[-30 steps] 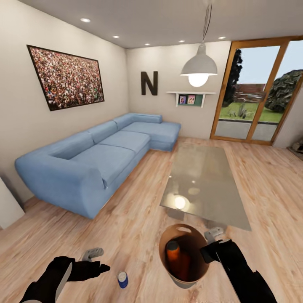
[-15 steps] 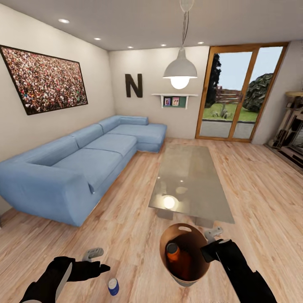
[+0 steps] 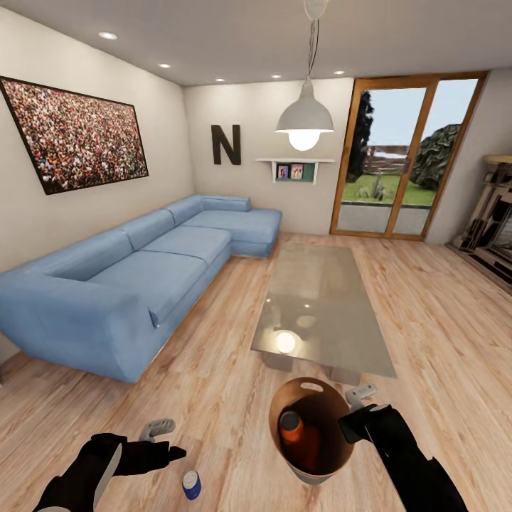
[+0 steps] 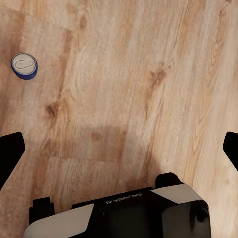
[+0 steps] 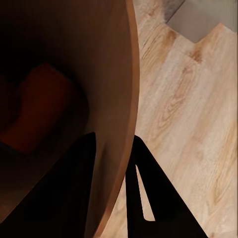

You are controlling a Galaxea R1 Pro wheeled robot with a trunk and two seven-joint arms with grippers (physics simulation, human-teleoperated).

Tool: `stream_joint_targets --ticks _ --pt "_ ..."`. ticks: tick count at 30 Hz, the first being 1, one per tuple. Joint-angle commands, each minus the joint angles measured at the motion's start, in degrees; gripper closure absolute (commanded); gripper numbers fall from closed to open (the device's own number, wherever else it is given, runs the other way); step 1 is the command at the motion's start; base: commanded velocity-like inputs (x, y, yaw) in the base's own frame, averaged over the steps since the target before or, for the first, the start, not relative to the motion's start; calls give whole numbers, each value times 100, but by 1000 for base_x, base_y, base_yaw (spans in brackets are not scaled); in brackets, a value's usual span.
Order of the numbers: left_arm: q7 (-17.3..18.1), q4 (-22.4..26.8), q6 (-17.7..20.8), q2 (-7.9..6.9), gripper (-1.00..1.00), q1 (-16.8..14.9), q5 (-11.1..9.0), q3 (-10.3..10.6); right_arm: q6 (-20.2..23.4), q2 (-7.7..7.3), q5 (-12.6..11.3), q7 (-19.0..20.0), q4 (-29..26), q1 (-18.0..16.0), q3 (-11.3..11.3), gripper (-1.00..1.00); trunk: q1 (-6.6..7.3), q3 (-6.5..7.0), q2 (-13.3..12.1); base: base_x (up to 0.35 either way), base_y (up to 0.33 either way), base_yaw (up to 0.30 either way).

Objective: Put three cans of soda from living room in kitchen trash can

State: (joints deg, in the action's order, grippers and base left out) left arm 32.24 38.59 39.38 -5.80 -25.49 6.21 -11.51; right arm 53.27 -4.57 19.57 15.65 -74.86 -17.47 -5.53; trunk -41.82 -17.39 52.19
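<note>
My right gripper (image 3: pixel 350 421) is shut on the rim of the trash can (image 3: pixel 334 455) and holds it above the wood floor. The can is pale outside and copper-brown inside. An orange soda can (image 3: pixel 291 427) lies inside it. In the right wrist view the two fingers pinch the trash can wall (image 5: pixel 111 74), with the orange soda can (image 5: pixel 39 114) dim in the shade. A dark blue soda can (image 3: pixel 190 484) stands upright on the floor just right of my left gripper (image 3: pixel 169 446). The left gripper (image 4: pixel 119 148) is open, and the blue can (image 4: pixel 24 65) sits off to one side of it.
A low glass table (image 3: pixel 320 306) stands right ahead of the trash can. A long blue corner sofa (image 3: pixel 135 277) runs along the left wall. Wood-framed glass doors (image 3: pixel 398 163) are at the back right, and a fireplace surround (image 3: pixel 494 220) at the far right.
The whole view swung to the right about a second ago, so the camera moved. Since half a second ago nothing has shifted, and both arms kept their pose.
</note>
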Motion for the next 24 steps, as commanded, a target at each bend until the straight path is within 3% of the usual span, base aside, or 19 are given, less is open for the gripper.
stream_joint_targets --ticks 1,5,12,18,24 --pt "0 0 0 0 -100 0 1 0 5 0 -59 6 -2 -2 -1 100 0 1 1 0 0 0" --pt "-4 0 0 0 -100 0 3 0 3 0 -59 4 -2 -2 -1 100 0 1 1 0 0 0" --pt "-3 -3 0 8 -100 0 9 7 5 0 -59 8 -2 -2 -1 100 -154 -125 281 0 0 0" --pt "-1 -1 0 9 -100 0 5 8 -19 2 -64 -3 45 -2 1 100 -154 -125 281 0 0 0" --pt "-2 0 -4 9 -100 0 12 9 -600 42 -53 -129 435 -2 7 100 -154 -125 281 0 0 0"
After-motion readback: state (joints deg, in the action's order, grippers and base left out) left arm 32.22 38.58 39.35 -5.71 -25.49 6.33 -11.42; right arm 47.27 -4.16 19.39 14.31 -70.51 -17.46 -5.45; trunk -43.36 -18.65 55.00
